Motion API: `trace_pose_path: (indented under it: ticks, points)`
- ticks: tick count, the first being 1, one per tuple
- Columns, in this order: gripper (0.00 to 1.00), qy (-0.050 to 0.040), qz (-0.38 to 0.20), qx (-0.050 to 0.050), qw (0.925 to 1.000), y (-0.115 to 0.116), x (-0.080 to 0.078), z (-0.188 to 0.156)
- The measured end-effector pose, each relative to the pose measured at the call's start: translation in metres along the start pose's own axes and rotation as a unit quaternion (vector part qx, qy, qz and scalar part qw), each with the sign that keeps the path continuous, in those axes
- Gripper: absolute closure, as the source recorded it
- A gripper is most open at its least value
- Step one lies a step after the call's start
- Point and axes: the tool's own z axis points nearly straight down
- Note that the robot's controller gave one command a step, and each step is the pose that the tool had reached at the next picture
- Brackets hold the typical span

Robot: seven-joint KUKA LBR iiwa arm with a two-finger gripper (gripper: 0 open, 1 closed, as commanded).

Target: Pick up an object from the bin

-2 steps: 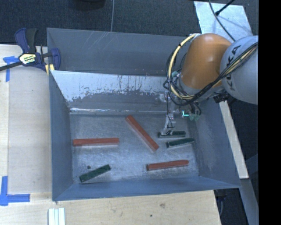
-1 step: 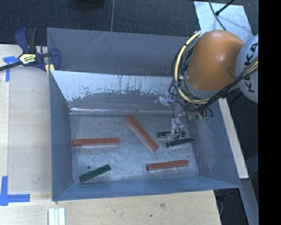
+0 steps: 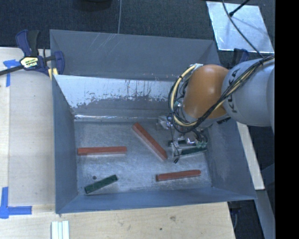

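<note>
Progress looks partial: my gripper [image 3: 176,153] sits low in the bin [image 3: 65,140], at one end of a dark green stick [image 3: 194,150] that runs off toward the arm's side. A slanted red-brown stick [image 3: 149,141] ends just beside the gripper. Whether it is clamped on the green stick I cannot tell. The lift clear is not yet done, I judge.

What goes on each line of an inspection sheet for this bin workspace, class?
Surface: grey bin floor, scuffed.
Job's things: three red-brown bars, left, middle slanted, front right; two green bars, front left, right beside the hand.
Clutter: nothing seen.
Hand: low, right of the slanted bar's near end.
Cables: yellow and black cable loops round the orange wrist cover.
Surroundings: dark floor behind bin.
</note>
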Motion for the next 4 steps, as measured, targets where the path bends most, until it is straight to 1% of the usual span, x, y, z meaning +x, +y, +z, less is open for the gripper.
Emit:
trace_pose_path:
  ticks: [1, 2, 3, 4]
  points:
    - [1.00, -0.0041, 0.000, 0.001, 1.0000, 0.000, -0.002, -0.006]
    - [0.00, -0.0040, 0.000, 0.001, 1.0000, 0.000, -0.002, -0.005]
    - [0.00, -0.0039, -0.034, 0.004, 0.9994, -0.101, 0.025, -0.004]
    - [1.00, -0.0057, -0.037, 0.002, 0.9993, -0.095, 0.023, -0.005]
